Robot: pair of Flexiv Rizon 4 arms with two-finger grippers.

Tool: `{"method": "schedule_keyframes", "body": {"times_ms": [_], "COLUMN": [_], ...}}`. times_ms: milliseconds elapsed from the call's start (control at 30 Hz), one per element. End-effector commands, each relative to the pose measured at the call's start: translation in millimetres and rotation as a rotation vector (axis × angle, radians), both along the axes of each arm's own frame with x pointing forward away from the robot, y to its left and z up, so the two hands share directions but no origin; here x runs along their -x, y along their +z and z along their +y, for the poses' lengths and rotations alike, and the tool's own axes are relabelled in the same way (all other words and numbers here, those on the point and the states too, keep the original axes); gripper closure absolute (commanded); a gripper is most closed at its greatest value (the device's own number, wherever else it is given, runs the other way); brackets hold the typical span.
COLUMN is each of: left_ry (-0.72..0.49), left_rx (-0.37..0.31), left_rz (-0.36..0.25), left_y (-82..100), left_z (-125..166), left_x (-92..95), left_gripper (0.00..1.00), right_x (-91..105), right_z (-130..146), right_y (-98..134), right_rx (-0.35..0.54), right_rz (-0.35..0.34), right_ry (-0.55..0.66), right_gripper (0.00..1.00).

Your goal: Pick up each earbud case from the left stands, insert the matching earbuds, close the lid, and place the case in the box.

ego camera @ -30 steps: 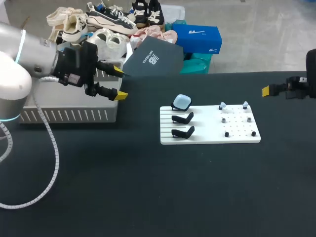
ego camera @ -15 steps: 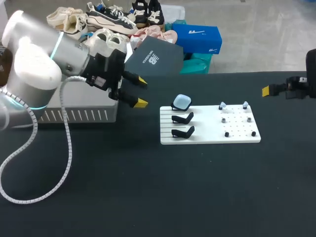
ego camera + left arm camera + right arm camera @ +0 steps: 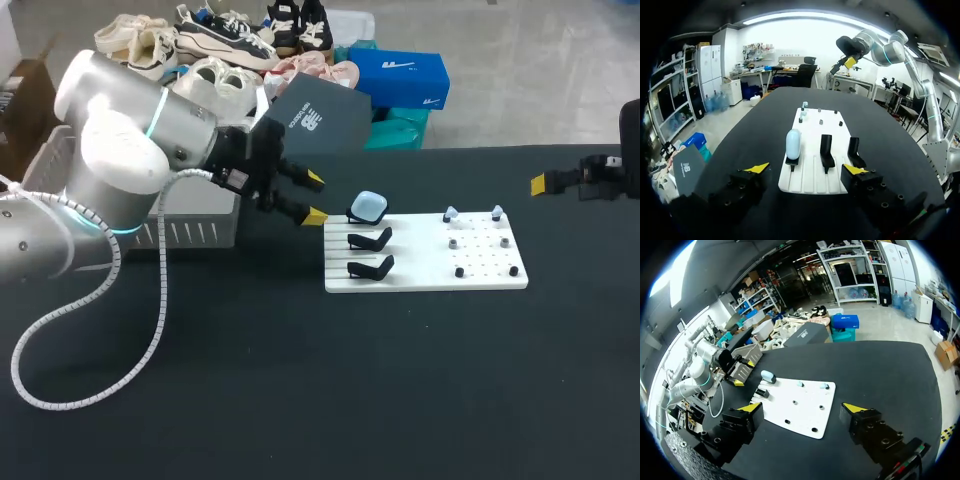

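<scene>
Our left gripper [image 3: 316,198] hangs just beside the flat white rectangular board [image 3: 420,278]. Its 2 yellow-tipped fingers are spread wide with nothing between them, and they point at the pale blue rounded earbud case [image 3: 369,206]. In the left wrist view the case stands upright on the outermost of 3 black angled stands [image 3: 371,240], ahead of the gap and nearer 1 finger than the other. We judge the wide opening is there to leave room around the case for a grasp that has only just begun. The other 2 stands are bare.

Our right gripper [image 3: 801,407] is held well apart from all this, past the board's other end, and is just as wide open and empty. We take it to be parked there to stay clear of the left arm.

On the board's other half sit 6 small pieces [image 3: 450,213] in 3 pairs: pale, grey and black. They are too small for us to tell earbuds from holders.

The pale grey slatted plastic box [image 3: 195,235] sits at the left of the black table [image 3: 300,400], largely behind our left arm. Its inside is hidden, so we cannot tell what it holds. In the head view the right gripper is cut off at the edge and shows only 1 yellow tip.
</scene>
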State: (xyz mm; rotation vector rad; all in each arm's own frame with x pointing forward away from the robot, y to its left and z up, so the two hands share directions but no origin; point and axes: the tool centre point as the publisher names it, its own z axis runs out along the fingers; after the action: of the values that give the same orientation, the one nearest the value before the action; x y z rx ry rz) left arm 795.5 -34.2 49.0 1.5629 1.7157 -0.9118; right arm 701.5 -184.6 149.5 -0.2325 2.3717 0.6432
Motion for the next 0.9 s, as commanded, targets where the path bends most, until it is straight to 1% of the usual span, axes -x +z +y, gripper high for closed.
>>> {"method": "schedule_keyframes", "body": {"times_ms": [33,67,100,133,167,400,467,533,600,800,900], "left_ry": [0.000,0.000,0.000,-0.001,-0.001,0.006,0.003,0.000,-0.001,-0.002,0.001], "left_rx": [0.006,0.007,0.008,0.009,0.010,0.017,0.016,0.013,0.013,0.017,0.019], "left_rz": [0.000,0.000,0.000,0.000,0.000,0.000,-0.005,-0.007,-0.005,-0.005,0.000], "left_y": [-5.5,-6.0,-6.7,-7.7,-8.7,-14.7,-16.8,-18.5,-19.1,-20.8,-21.7], "left_z": [-8,-10,-11,-13,-14,-25,-27,-29,-31,-38,-42], "left_x": [-5.9,-6.9,-7.3,-8.0,-8.5,-14.1,-14.4,-15.5,-16.6,-20.7,-22.2], "left_gripper": [0.13,0.22,0.28,0.30,0.36,0.40,0.37,0.40,0.46,0.47,0.50], "right_x": [-0.3,-0.3,-0.3,-0.3,-0.3,-0.3,-0.3,-0.3,-0.3,-0.3,-0.3], "right_z": [-1,-1,-1,-1,-1,-1,-1,-1,-1,-1,-1], "right_y": [0,0,0,0,0,0,0,0,0,0,0], "right_rx": [0.000,0.000,0.000,0.000,0.000,0.000,0.000,0.000,0.000,0.000,0.000], "right_rz": [0.002,0.002,0.002,0.002,0.002,0.002,0.002,0.002,0.002,0.002,0.002], "right_ry": [0.002,0.002,0.002,0.002,0.002,0.002,0.002,0.002,0.002,0.002,0.002], "right_gripper": [0.00,0.00,0.00,0.00,0.00,0.00,0.00,0.00,0.00,0.00,0.00]}}
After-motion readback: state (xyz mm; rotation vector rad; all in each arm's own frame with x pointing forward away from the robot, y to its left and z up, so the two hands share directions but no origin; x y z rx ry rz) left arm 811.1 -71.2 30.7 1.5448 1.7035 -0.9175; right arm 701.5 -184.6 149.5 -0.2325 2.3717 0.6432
